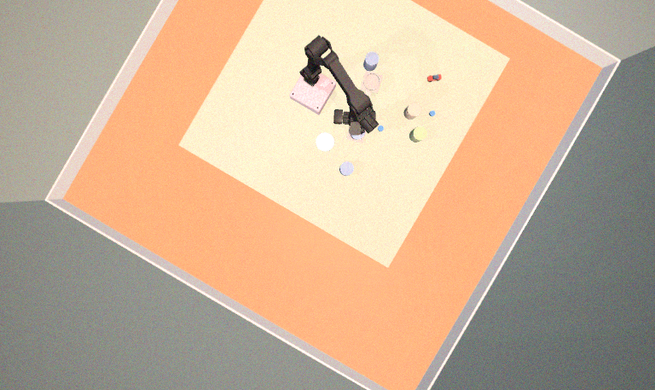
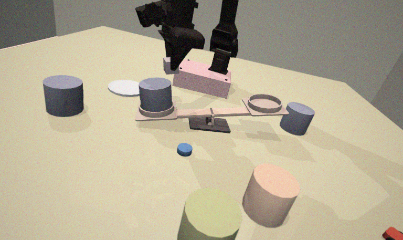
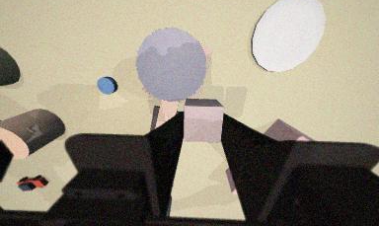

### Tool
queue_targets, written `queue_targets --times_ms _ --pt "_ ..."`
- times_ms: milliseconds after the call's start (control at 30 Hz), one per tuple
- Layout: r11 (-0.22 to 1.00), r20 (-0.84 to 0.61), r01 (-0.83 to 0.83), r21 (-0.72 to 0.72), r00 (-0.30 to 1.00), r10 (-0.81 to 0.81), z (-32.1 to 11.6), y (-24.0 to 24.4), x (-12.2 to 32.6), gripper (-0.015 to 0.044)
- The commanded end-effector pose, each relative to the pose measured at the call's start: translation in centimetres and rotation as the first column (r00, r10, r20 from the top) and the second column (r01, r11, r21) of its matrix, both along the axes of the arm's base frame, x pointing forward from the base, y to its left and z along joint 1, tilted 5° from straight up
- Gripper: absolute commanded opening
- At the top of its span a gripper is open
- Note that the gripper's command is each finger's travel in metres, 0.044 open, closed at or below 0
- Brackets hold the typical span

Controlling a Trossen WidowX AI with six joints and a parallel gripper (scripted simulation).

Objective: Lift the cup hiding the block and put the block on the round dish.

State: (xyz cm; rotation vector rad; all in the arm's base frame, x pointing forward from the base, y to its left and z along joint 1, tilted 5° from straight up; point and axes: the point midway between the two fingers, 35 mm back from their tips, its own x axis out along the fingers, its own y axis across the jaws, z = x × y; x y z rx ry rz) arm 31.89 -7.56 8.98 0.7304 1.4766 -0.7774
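Observation:
My gripper (image 2: 172, 66) (image 3: 200, 115) is shut on the pale block (image 2: 167, 65) (image 3: 202, 123), holding it in the air. In the wrist view, the lavender cup (image 1: 357, 136) (image 2: 155, 94) (image 3: 171, 63) on the balance shows just beyond it. That cup stands upright in its pan. The balance beam (image 2: 193, 112) tilts down toward it; the other pan (image 2: 264, 109) is empty and higher. Another lavender cup (image 1: 370, 61) (image 2: 297, 118) stands on the table by the empty pan. The white round dish (image 1: 325, 142) (image 2: 123, 87) (image 3: 288, 34) is bare.
A third lavender cup (image 1: 346, 168) (image 2: 63, 97) stands near the dish. The pink arm base (image 1: 311, 98) (image 2: 202, 84) is behind the balance. A blue disc (image 2: 184, 149) (image 3: 107, 85), green cylinder (image 2: 212, 214), peach cylinder (image 2: 270, 192) and red toy (image 1: 434, 78) lie on the other side.

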Motion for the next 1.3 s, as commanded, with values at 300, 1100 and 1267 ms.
queue_targets --times_ms 300,1100,1267 --pt "1.000 -0.005 -0.022 -0.002 1.000 0.022 -2.5 -8.9 -3.2 0.0000" --pt "0.999 -0.008 -0.034 0.000 0.999 0.034 -8.2 -14.1 -6.9 0.0000" --pt "0.999 -0.008 -0.034 0.000 0.999 0.034 -8.3 -14.2 -6.9 0.0000"
